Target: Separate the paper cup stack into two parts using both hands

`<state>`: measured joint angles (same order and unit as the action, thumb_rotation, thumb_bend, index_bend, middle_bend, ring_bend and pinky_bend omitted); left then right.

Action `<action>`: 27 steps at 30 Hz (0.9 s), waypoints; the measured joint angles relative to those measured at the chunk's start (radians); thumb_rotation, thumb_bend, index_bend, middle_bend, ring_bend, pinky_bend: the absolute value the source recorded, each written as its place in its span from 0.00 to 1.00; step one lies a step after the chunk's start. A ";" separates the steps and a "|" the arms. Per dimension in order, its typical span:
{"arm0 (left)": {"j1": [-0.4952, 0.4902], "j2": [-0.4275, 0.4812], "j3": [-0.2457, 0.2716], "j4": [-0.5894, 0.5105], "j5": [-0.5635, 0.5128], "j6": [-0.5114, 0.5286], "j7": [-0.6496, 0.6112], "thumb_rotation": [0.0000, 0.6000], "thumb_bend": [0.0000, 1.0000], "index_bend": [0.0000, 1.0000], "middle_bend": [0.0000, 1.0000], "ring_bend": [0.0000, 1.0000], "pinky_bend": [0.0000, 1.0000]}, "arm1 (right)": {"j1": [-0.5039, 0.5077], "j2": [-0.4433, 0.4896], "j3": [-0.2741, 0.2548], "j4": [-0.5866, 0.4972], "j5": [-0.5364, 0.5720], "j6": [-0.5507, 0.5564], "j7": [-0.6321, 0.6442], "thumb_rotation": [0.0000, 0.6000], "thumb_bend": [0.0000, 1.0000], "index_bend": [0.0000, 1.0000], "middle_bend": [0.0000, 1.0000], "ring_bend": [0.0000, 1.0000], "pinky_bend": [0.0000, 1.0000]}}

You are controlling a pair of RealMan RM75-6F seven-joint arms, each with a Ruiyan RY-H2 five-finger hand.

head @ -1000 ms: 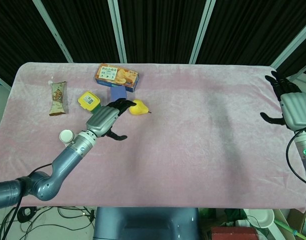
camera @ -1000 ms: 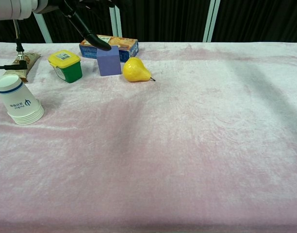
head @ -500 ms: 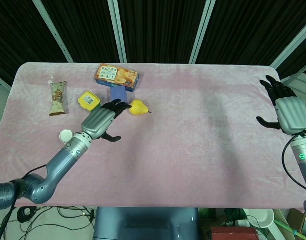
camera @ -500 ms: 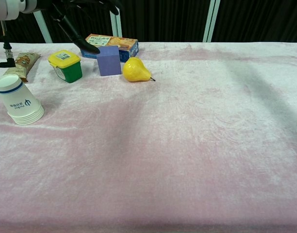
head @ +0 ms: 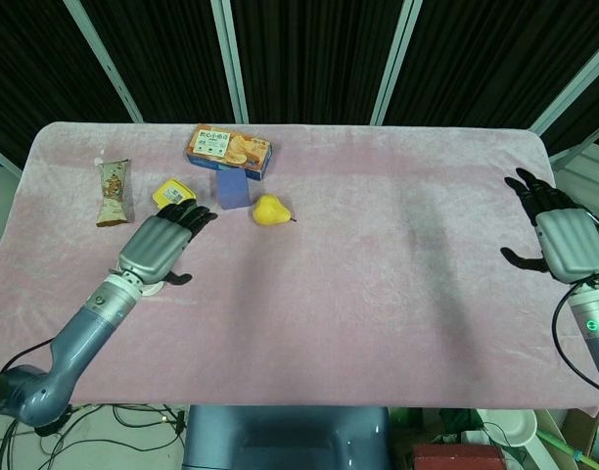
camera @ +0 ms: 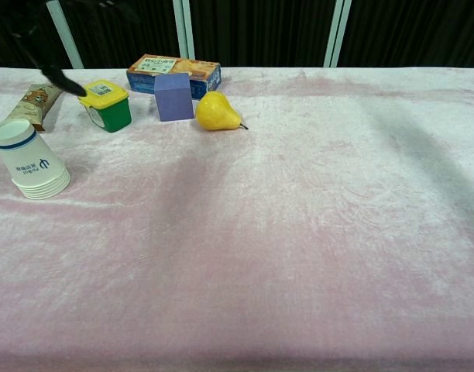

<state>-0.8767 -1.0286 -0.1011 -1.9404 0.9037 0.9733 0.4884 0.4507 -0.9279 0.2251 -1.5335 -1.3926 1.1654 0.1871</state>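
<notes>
Paper cup stack point(camera: 29, 160): inverted, left edge of chest view, untouched. Left hand point(head: 159, 245): fingers spread, empty, above stack. Right hand point(head: 562, 238): spread, empty, far right edge. Risk: one-handed grab topples stack toward green tub point(camera: 106, 105).

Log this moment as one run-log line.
left hand: open, above paper cup stack | right hand: open, table's right edge | stack: untouched
</notes>
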 measured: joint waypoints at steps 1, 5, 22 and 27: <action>0.011 0.017 0.013 -0.011 -0.016 0.003 0.005 1.00 0.12 0.12 0.11 0.00 0.13 | -0.007 0.000 -0.008 -0.007 -0.009 0.009 -0.001 1.00 0.13 0.03 0.00 0.09 0.18; 0.056 0.045 0.054 0.003 -0.039 -0.010 -0.025 1.00 0.12 0.12 0.11 0.00 0.13 | -0.029 -0.012 -0.040 -0.023 -0.043 0.027 0.004 1.00 0.13 0.03 0.00 0.09 0.18; 0.153 -0.076 0.101 0.331 0.106 -0.151 -0.266 1.00 0.12 0.11 0.11 0.00 0.17 | -0.074 -0.028 -0.086 -0.047 -0.087 0.084 -0.063 1.00 0.13 0.03 0.00 0.09 0.18; 0.163 -0.097 0.100 0.371 0.117 -0.176 -0.306 1.00 0.13 0.11 0.12 0.00 0.18 | -0.079 -0.036 -0.089 -0.048 -0.089 0.091 -0.071 1.00 0.13 0.03 0.00 0.09 0.18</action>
<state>-0.7133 -1.1261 -0.0012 -1.5695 1.0206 0.7971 0.1825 0.3720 -0.9643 0.1360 -1.5813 -1.4819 1.2566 0.1162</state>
